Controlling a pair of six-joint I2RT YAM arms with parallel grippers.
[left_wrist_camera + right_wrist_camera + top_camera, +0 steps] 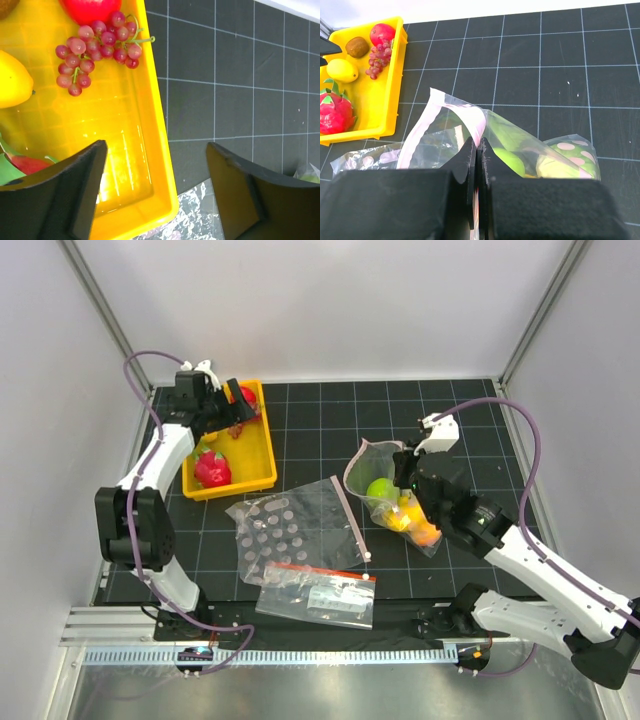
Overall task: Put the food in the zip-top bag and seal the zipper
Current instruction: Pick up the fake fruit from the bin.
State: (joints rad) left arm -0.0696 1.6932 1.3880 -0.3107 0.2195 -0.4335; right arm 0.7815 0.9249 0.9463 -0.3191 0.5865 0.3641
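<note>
Right tool [477, 148] is pressed together on the rim of the zip-top bag [520, 145], pinching the plastic just beside the zipper [422, 131], a pale pink band that curves round the bag's gaping mouth. The bag sits on the right half of the desk [320, 420], about midway between the far and near edges, with its mouth lifted toward the far edge and its body slumped toward the near right corner. Food [404, 508] lies inside it: a green fruit [380, 488] nearest the mouth, yellow pieces under it, and an orange one [426, 533] at the bottom. The right wrist view also shows pink spots [566, 160] printed on the plastic.

Left tool [156, 196] is spread wide and grips nothing. It hangs over the right wall of the yellow tray [150, 165] near the far left corner of the desk, one finger above the tray floor and the other above the dark desk. In the tray are purple grapes [95, 47], a red fruit [90, 7], a lemon [12, 77], a brown fruit [357, 46] and a pink dragon fruit [212, 470].

An empty zip-top bag lies flat at the desk's centre, clear film with printed dots and a pink zipper along one edge. A printed bag with a red band [316, 595] lies by the near edge.
</note>
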